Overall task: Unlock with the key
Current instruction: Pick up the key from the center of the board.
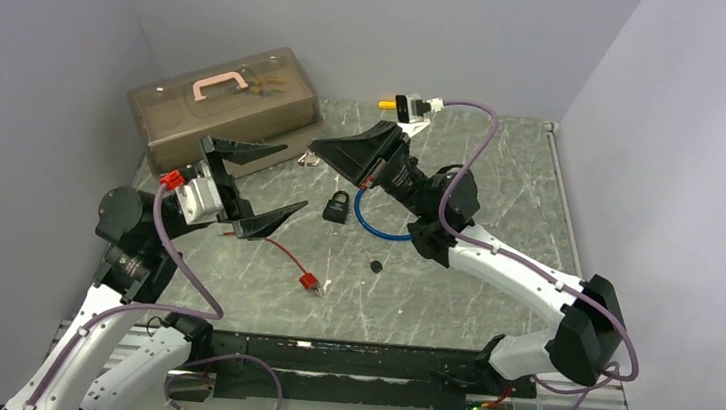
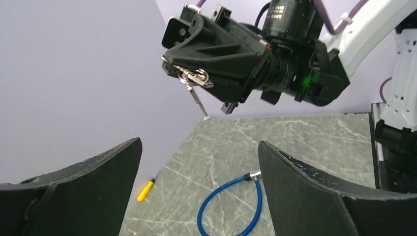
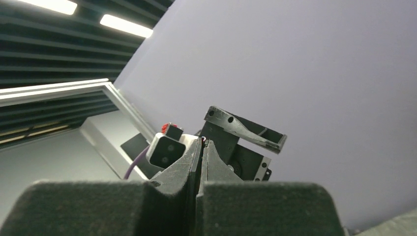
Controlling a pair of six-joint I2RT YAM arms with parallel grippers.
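A small black padlock [image 1: 337, 206] lies on the marble table beside a blue cable loop [image 1: 377, 228]. My right gripper [image 1: 313, 151] is raised above the table, shut on a key ring; the key [image 2: 195, 94] hangs down from its tips in the left wrist view. In the right wrist view the right gripper [image 3: 202, 142] shows its jaws pressed together, the key hardly visible. My left gripper [image 1: 294, 177] stands wide open just left of the key, holding nothing, and its fingers [image 2: 93, 182] frame the blue cable loop [image 2: 230, 206] below. The padlock is out of both wrist views.
A brown toolbox [image 1: 223, 101] with a pink handle stands at the back left. A yellow-handled tool [image 1: 389, 104] lies at the back edge, also seen as the yellow handle [image 2: 145, 190]. A red wire with a clip [image 1: 307, 281] and a small black piece [image 1: 375, 265] lie mid-table.
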